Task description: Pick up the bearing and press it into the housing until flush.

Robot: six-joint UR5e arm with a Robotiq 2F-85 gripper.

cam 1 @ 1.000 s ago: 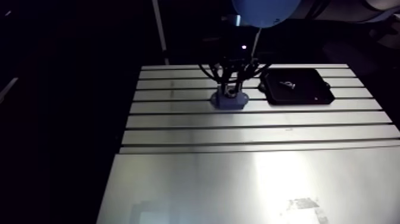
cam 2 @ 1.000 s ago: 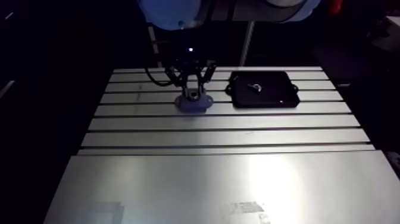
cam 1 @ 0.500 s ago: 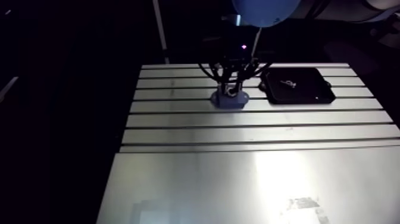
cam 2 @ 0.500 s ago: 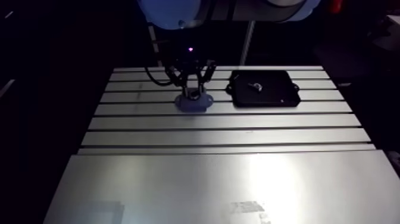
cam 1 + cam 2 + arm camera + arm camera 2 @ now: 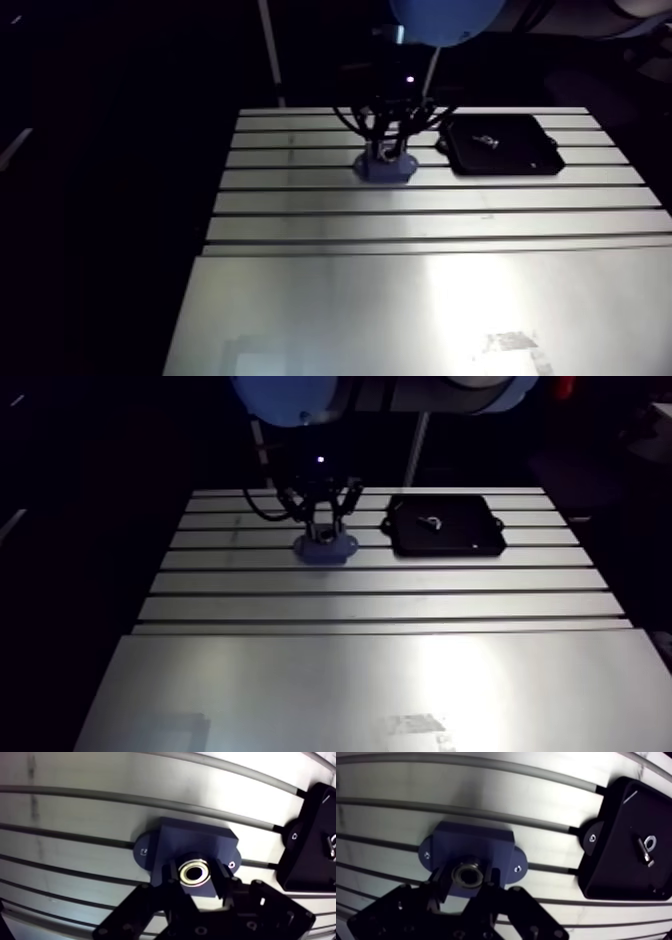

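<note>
- We see the gripper (image 5: 466, 878) narrowed to a small gap, its two fingers (image 5: 173, 873) pressed against opposite sides of the bearing (image 5: 195, 873) and pinching it.
- The bearing, a shiny steel ring, sits at the bore of the dark blue housing (image 5: 200, 844), which rests on the slotted table (image 5: 75, 817).
- We cannot tell how deep the bearing sits, or whether it is flush; the fingers hide its rim on both sides.
- In the arm view a black tray (image 5: 500, 147) lies near the housing, at about 2 o'clock from it, not touching.
- In the tray we make out small metal parts (image 5: 646, 847), a ring and a short pin, too small to name.
- The wrist view cuts off the tray's far side.
</note>
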